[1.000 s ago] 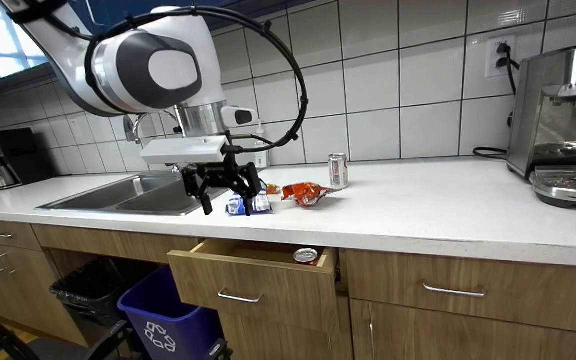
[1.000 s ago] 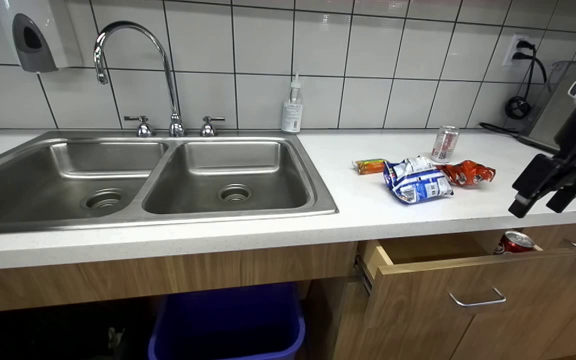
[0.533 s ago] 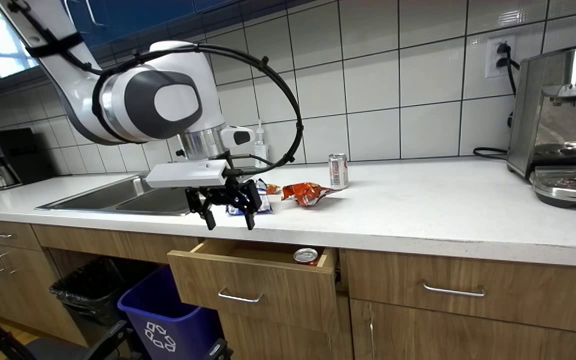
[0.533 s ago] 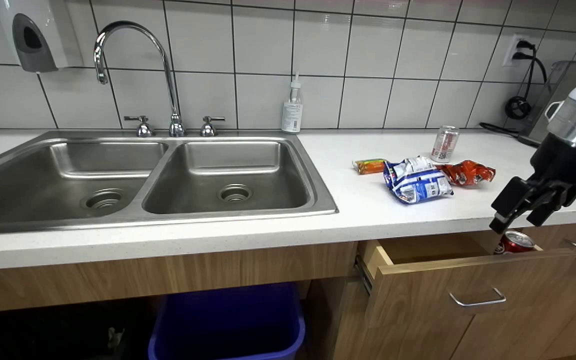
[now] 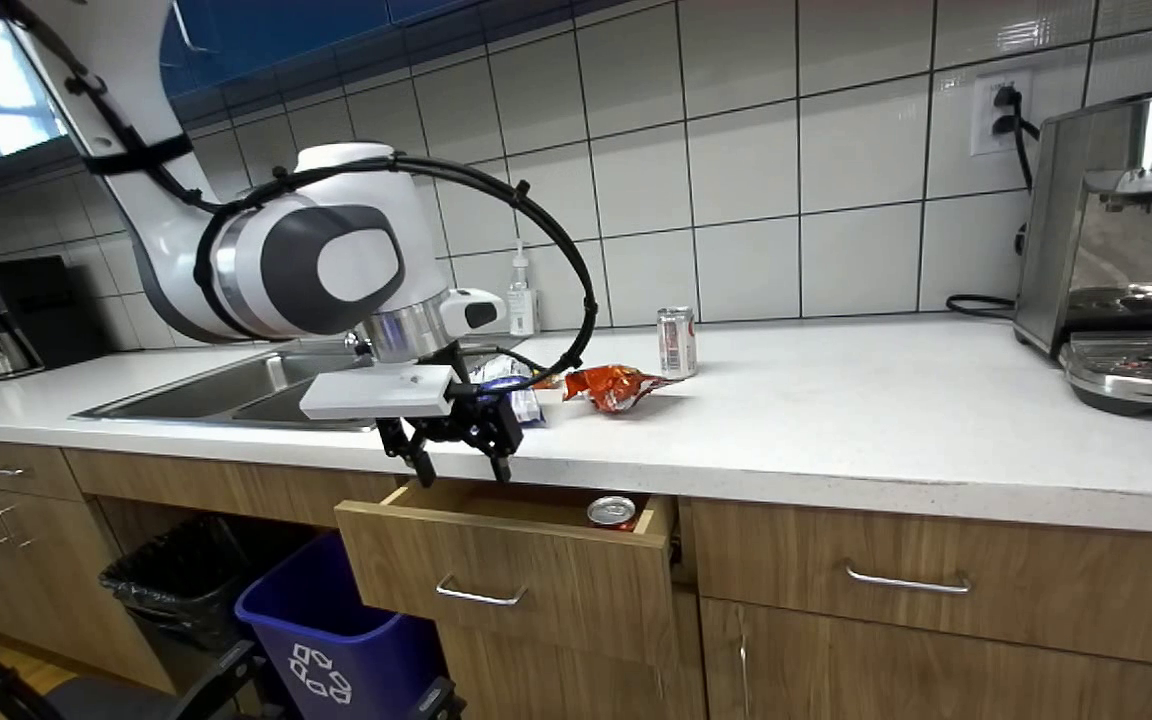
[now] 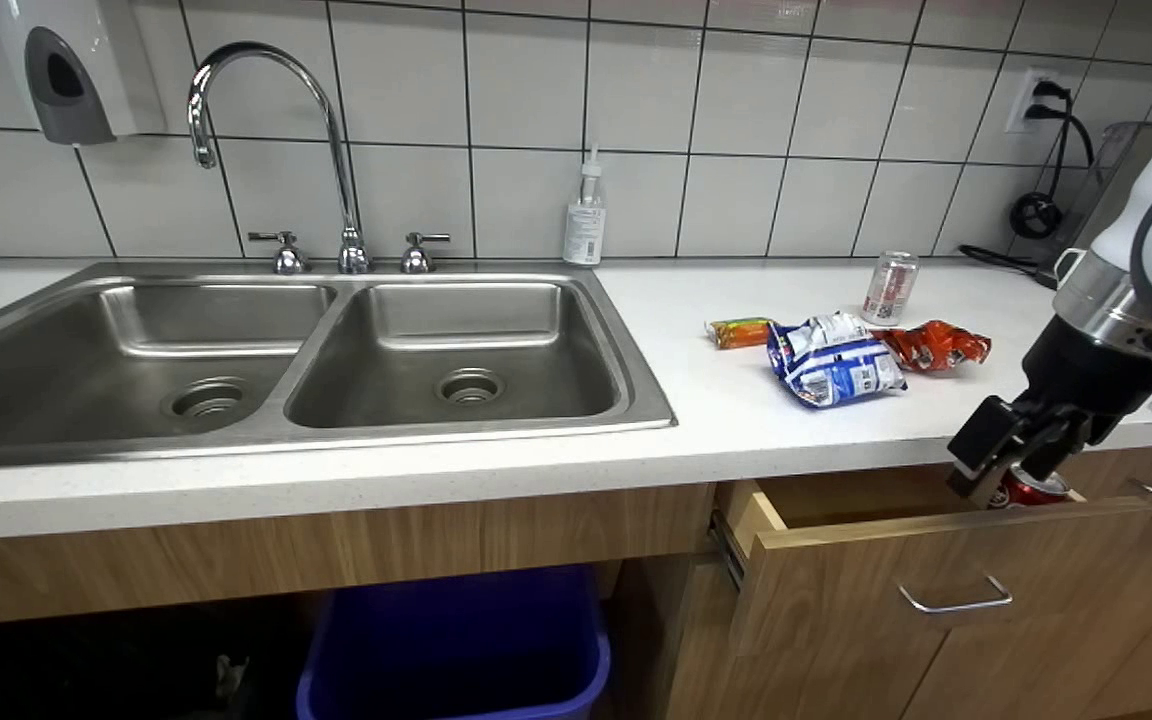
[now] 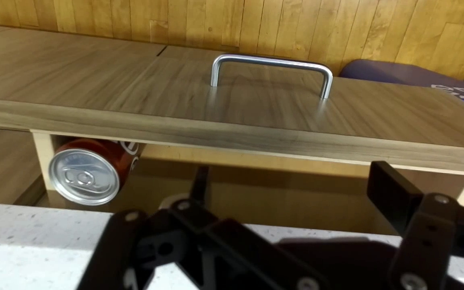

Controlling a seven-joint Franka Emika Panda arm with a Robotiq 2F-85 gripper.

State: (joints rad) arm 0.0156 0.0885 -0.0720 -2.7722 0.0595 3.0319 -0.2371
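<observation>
The gripper spread wide over a pulled-out drawer that holds a red can

At the left of an exterior view, a steel sink is set into the white tabletop. Beneath it we find a black-lined bin and a blue bin, probably because no doors close that space. Next comes the gripper, pointing down because, we judge, the drawer sits lower than the tabletop. The wrist view shows its fingers far apart with nothing gripped between them; we cannot tell whether the tips reach below the drawer's rim. The drawer juts out, leaving its inside reachable from above. On the tabletop behind lie a small orange packet and a blue-and-white bag, slumped and probably too soft to stand. Further right, the red can stands upright inside the drawer, apart from the fingers, close to a corner that likely steadies it. Above it, a crumpled red-orange bag lies on the tabletop, with a silver can upright on its flat base just behind. At the far right is a coffee machine near a wall outlet, presumably for power.
</observation>
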